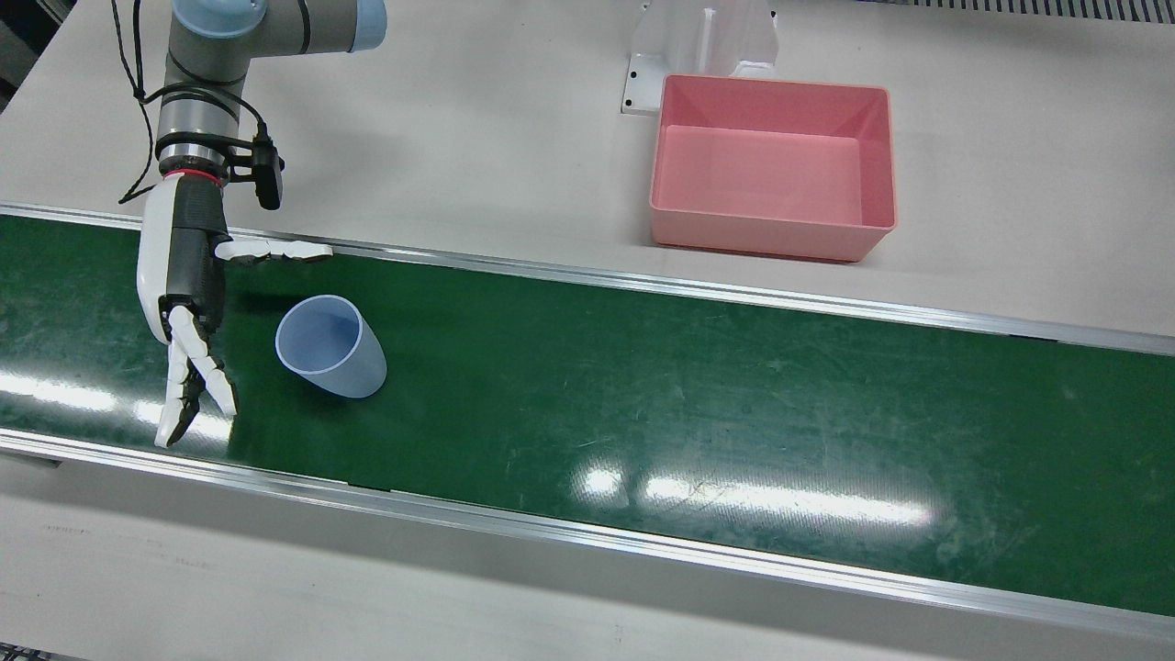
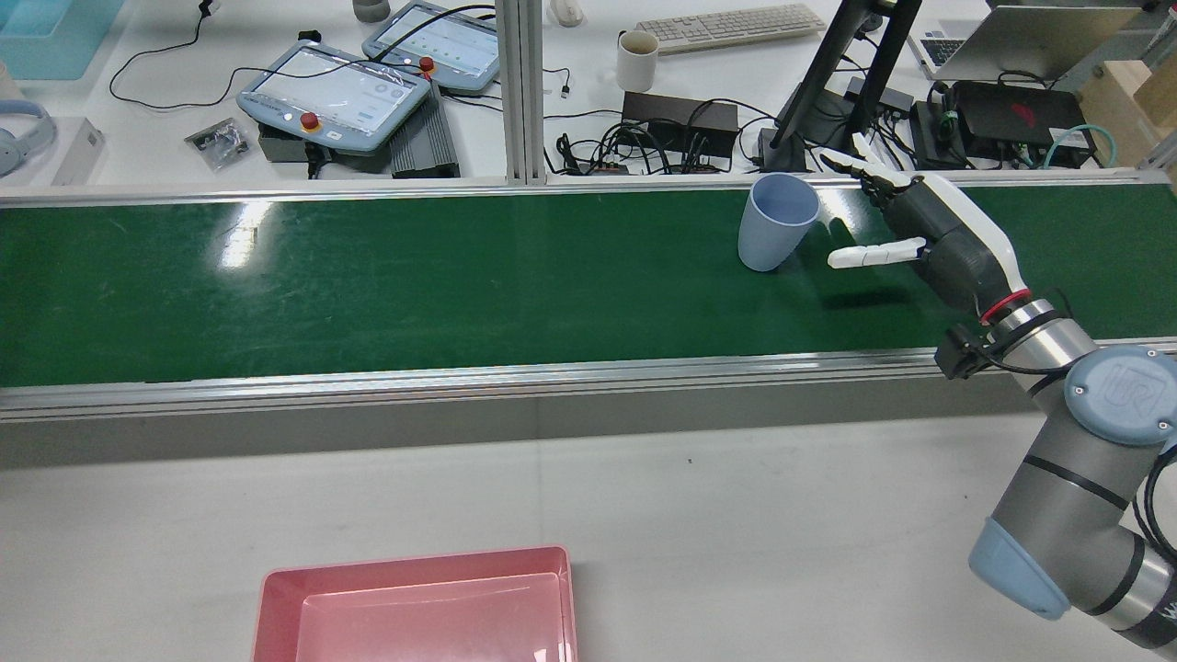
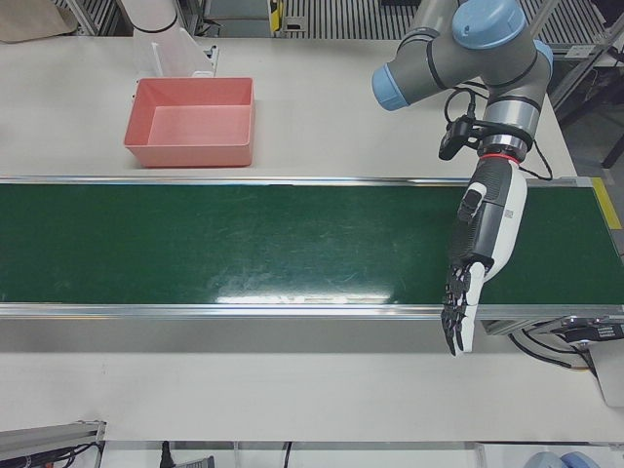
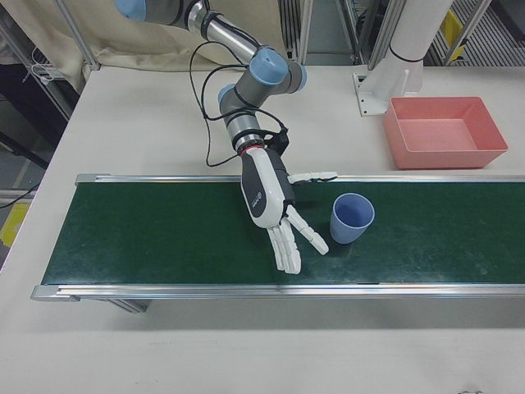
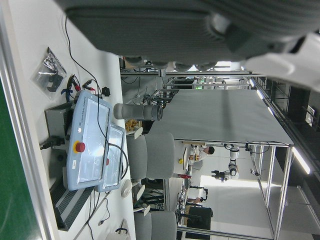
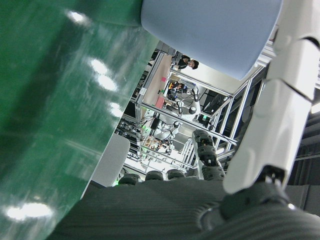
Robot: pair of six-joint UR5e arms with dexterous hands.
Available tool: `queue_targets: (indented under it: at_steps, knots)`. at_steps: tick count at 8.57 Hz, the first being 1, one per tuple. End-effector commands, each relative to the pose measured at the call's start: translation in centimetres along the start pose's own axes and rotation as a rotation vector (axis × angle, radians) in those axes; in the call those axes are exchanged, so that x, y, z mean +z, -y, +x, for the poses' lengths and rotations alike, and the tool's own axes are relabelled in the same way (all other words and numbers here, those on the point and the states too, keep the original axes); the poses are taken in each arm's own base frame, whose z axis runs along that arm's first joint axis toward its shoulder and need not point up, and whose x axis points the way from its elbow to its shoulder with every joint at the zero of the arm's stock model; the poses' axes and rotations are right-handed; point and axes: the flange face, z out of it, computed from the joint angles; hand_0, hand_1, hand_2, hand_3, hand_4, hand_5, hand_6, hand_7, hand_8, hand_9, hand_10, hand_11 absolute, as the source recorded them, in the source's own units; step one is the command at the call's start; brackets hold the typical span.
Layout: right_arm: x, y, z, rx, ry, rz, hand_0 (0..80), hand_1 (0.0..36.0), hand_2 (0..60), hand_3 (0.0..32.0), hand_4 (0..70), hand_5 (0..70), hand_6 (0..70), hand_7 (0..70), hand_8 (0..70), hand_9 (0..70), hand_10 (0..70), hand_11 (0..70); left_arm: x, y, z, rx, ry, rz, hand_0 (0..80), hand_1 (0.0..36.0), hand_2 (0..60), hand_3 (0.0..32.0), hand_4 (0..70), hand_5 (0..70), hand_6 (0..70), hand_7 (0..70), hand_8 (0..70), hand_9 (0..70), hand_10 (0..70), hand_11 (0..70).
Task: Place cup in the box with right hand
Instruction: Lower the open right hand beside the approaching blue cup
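1. The cup [image 1: 330, 346] is pale blue, stands upright with its mouth up on the green belt [image 1: 643, 395], and is empty. In the front view it sits toward the 9 o'clock end of the belt, about midway across the belt's width.

2. The right hand [image 1: 184, 275] hovers just beside the cup, at the cup's 9 o'clock in the front view. It is spread and grips nothing. Its long fingers [image 1: 197, 376] reach toward 6 o'clock, and its thumb [image 1: 275, 250] points toward 3 o'clock, passing the cup at 12 o'clock. There is a visible gap between the cup and every finger. The rear view confirms this: the cup [image 2: 777, 222] stands between thumb and fingers of the hand [image 2: 929, 239], untouched.

3. The right hand view shows the cup's wall [image 6: 210, 30] close ahead of the palm, with one white finger [image 6: 280, 100] beside it.

4. The box [image 1: 771, 170] is pink, open-topped and empty. It rests on the grey tabletop [image 1: 459, 138] beyond the belt, well apart from the cup, at about 2 o'clock from it in the front view.

5. The left hand [image 3: 478, 263] appears in the left-front view, stretched flat over the belt's near edge, fingers straight and slightly apart, holding nothing.
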Motion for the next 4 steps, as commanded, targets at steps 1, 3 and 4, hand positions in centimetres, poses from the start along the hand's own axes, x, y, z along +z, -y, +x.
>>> queue_targets:
  at_steps: [1,3,4]
  knots:
    - [0.05,0.65,0.38,-0.003,-0.003,0.008,48.0,16.1,7.6,0.0,0.0,3.8,0.1,0.0,0.0,0.0,0.0,0.0,0.03,0.00,-0.08,0.000,0.001,0.000,0.0,0.0,0.0,0.0,0.0,0.0,0.0,0.0,0.0,0.0,0.0,0.0]
    - [0.11,0.65,0.41,-0.003,-0.003,0.009,47.8,16.1,8.2,0.0,0.0,3.8,0.1,0.0,0.0,0.0,0.0,0.0,0.00,0.00,0.00,0.000,0.000,0.000,0.0,0.0,0.0,0.0,0.0,0.0,0.0,0.0,0.0,0.0,0.0,0.0]
    - [0.05,0.78,0.45,-0.005,-0.005,0.011,47.9,16.1,7.6,0.0,0.0,3.8,0.1,0.0,0.0,0.0,0.0,0.0,0.00,0.00,0.00,0.000,0.000,0.000,0.0,0.0,0.0,0.0,0.0,0.0,0.0,0.0,0.0,0.0,0.0,0.0]
